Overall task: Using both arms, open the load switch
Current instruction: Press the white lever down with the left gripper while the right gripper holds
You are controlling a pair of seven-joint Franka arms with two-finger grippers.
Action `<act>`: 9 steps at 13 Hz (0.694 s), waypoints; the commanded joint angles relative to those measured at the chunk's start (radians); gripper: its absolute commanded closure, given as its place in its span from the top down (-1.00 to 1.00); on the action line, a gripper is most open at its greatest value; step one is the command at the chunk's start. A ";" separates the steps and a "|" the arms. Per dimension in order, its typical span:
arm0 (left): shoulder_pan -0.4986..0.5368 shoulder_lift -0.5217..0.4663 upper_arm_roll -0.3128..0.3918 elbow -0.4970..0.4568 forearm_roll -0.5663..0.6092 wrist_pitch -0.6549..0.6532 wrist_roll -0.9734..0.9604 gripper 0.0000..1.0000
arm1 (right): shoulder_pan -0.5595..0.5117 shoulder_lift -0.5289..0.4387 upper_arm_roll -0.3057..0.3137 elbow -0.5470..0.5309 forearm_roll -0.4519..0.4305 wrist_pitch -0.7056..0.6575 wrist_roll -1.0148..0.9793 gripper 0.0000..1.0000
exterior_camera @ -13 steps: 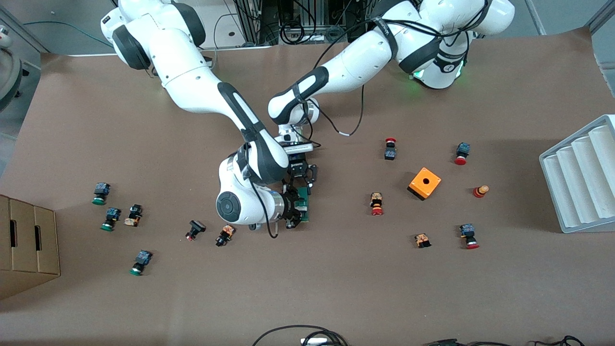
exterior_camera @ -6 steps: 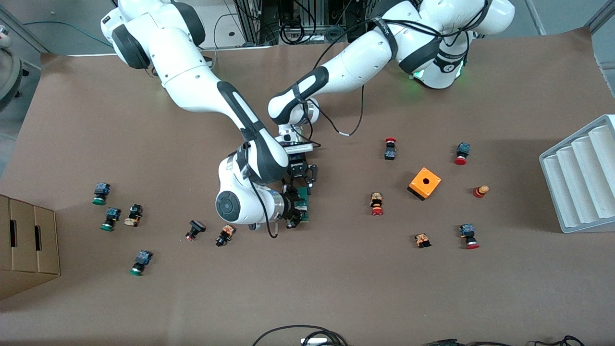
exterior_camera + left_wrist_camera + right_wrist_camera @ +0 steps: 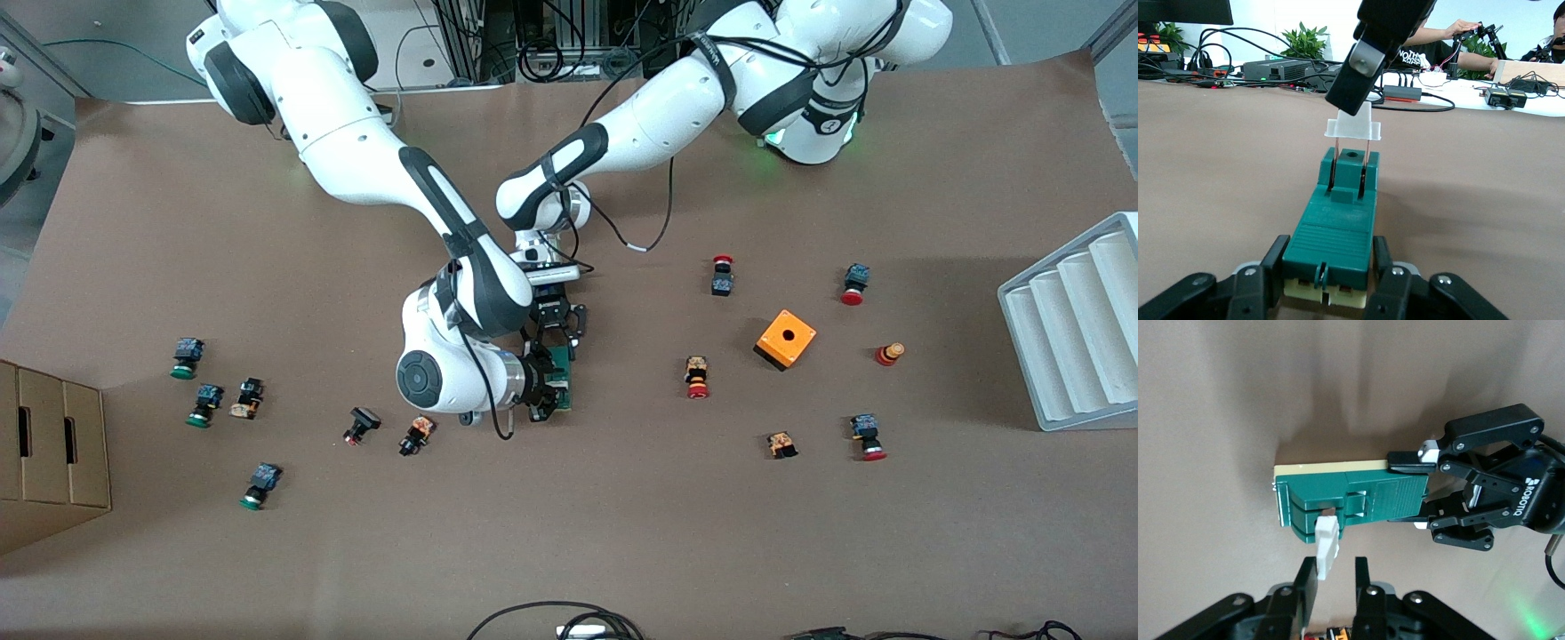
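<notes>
The dark-green load switch point(image 3: 562, 373) lies on the brown table near its middle. My left gripper point(image 3: 1328, 257) is shut on one end of it, a finger on each side. At the switch's other end its white tab point(image 3: 1353, 127) stands raised on two thin pins. My right gripper point(image 3: 1335, 565) has the white tab point(image 3: 1327, 547) between its fingers; the tab touches one finger and a gap shows to the other, so it is open. In the front view the left gripper point(image 3: 558, 333) and the right gripper point(image 3: 544, 391) meet at the switch.
An orange cube box point(image 3: 785, 338) and several push buttons point(image 3: 696, 377) lie toward the left arm's end, by a white ribbed tray point(image 3: 1076, 329). More push buttons point(image 3: 205, 404) and a cardboard box point(image 3: 44, 453) are at the right arm's end. Two buttons point(image 3: 416, 436) lie close to the right wrist.
The right arm's wrist has hardly moved. The left arm and the load switch have stayed where they were.
</notes>
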 commanded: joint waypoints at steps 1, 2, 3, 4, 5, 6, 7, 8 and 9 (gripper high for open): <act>-0.005 0.017 -0.008 0.014 0.016 -0.005 0.006 0.12 | -0.002 -0.039 0.014 -0.048 -0.019 -0.001 -0.009 -0.43; -0.005 0.017 -0.008 0.014 0.015 -0.003 0.006 0.12 | -0.002 -0.039 0.014 -0.048 -0.019 -0.003 -0.009 -0.43; -0.005 0.017 -0.008 0.009 0.015 -0.005 0.006 0.12 | -0.002 -0.039 0.014 -0.048 -0.019 -0.003 -0.011 -0.43; -0.005 0.016 -0.008 0.008 0.015 -0.005 0.006 0.12 | -0.002 -0.039 0.014 -0.048 -0.020 -0.003 -0.012 -0.44; -0.005 0.017 -0.008 0.008 0.015 -0.005 0.006 0.12 | -0.001 -0.039 0.014 -0.049 -0.020 -0.003 -0.015 -0.44; -0.005 0.017 -0.008 0.008 0.015 -0.005 0.006 0.12 | 0.001 -0.039 0.014 -0.055 -0.020 -0.003 -0.020 -0.44; -0.005 0.017 -0.008 0.008 0.016 -0.003 0.007 0.12 | 0.002 -0.043 0.014 -0.063 -0.022 -0.003 -0.021 -0.44; -0.005 0.017 -0.006 0.008 0.015 -0.003 0.006 0.12 | 0.002 -0.046 0.014 -0.071 -0.022 -0.001 -0.026 -0.45; -0.005 0.016 -0.006 0.008 0.015 -0.003 0.006 0.12 | 0.002 -0.054 0.014 -0.077 -0.022 0.000 -0.034 -0.48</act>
